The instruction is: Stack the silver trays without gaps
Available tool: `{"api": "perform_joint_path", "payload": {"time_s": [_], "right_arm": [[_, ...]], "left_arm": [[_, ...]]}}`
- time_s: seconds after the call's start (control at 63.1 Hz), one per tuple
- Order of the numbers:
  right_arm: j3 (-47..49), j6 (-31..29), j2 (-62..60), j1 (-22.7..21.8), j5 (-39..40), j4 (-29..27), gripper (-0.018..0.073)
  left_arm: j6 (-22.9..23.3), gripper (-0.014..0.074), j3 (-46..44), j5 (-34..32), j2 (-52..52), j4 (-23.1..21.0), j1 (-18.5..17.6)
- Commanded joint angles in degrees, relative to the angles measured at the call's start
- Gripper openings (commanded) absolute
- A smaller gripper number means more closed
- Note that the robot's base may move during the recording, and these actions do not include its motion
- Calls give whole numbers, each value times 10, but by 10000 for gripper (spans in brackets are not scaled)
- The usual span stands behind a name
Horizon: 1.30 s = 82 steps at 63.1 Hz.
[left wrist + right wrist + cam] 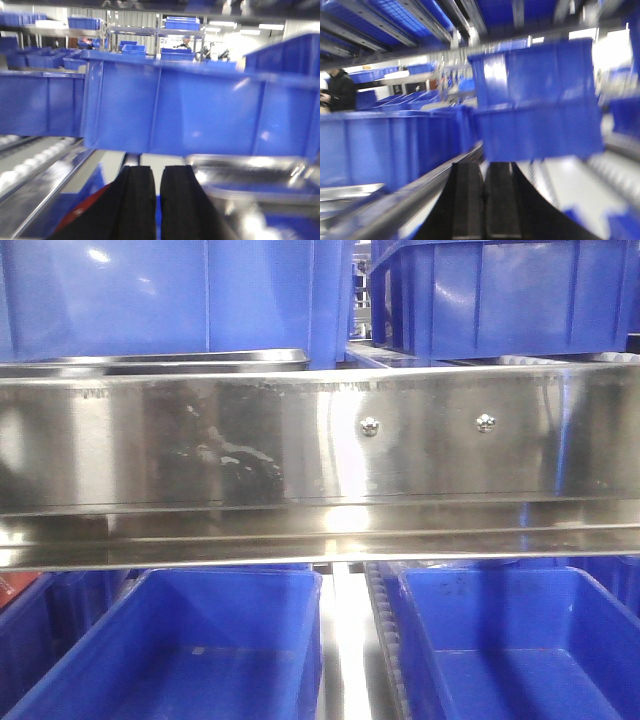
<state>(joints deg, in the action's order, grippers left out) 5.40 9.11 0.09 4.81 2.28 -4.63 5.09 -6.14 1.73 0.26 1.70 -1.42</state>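
Steel rail (200, 450) spans the front view, blue bins (170, 290) above and below; silver tray (150, 361) lies flat behind it at 10 o'clock, rim up, long axis left-right along the rail, probably staged for stacking. Left hand (158, 200) and right hand (484, 205) both have pads closed, empty, clear of the tray; no grasp yet, I'd judge.

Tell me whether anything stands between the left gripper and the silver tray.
Nothing visible does. The silver tray lies just ahead, right of the left gripper, with no object between; the blue bin stands beyond it.
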Motion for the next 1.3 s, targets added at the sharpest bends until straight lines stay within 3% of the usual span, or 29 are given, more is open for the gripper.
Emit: {"api": "perform_joint_path", "payload": {"time_s": [0.0,0.222,0.396,0.507,0.634,0.729,0.84,1.03,1.109,1.173,1.284], "right_arm": [[48,47,-1,4,-98,-3,-78],[142,46,-1,36,-177,-7,-78],[224,43,25,73,-320,-7,-78],[250,43,48,90,-306,-14,-78],[279,43,68,102,-229,-21,-78],[301,43,94,108,-242,-24,-78],[344,43,150,109,-289,-24,-78],[408,43,242,110,-289,-24,-78],[436,2,295,118,-335,-25,-78],[459,-46,342,128,-364,-28,-78],[490,-52,411,141,-371,-28,-78]], "left_arm": [[4,25,-43,27,-3,-37,1],[4,25,-161,170,9,-31,1],[4,25,-229,200,10,-24,1],[4,25,-248,200,10,-24,1],[4,25,-266,201,10,-34,1],[4,20,-286,235,29,-51,1],[4,11,-332,300,85,-51,1],[4,11,-435,381,220,-52,1],[4,11,-464,422,281,-61,1],[4,11,-478,433,322,-67,1],[-13,11,-482,423,381,-78,1]]}}
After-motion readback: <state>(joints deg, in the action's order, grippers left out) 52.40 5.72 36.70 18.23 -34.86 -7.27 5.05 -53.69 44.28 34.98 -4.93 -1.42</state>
